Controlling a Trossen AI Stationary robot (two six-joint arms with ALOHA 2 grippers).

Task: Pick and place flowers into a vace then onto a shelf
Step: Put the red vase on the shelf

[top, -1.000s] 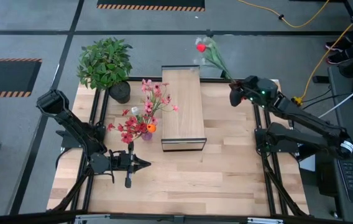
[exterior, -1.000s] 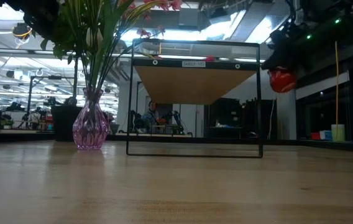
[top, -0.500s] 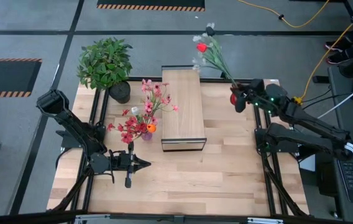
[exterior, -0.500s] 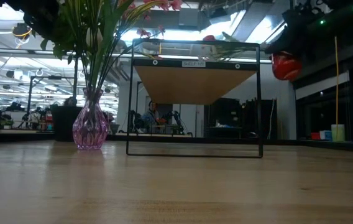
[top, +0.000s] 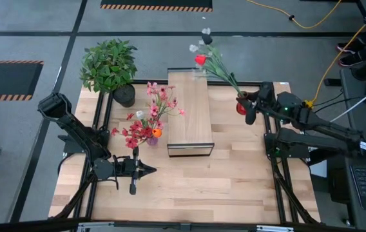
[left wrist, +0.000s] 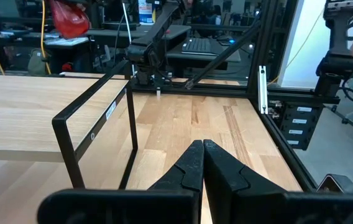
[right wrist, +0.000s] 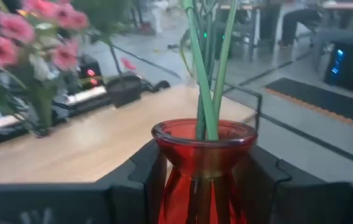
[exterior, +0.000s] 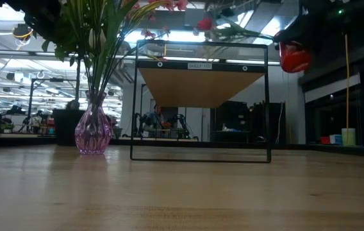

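The right gripper [top: 246,108] clamps a red vase [right wrist: 204,163] tilted toward the shelf's [top: 189,109] far end, its flowers [top: 210,57] leaning out over that end (blossoms red and probably white). A pink vase [exterior: 93,131] of flowers stands beside the shelf; the left gripper [top: 145,169] rests closed, empty, near the table's front.

One camera looks straight down from overhead, taking in the whole table [top: 234,167] and both arms. Another sits at tabletop height, facing level across the wood into the room. Each wrist camera looks forward, close past its own fingers. All four views share the shelf [top: 190,113], toward twelve o'clock from the table's centre.
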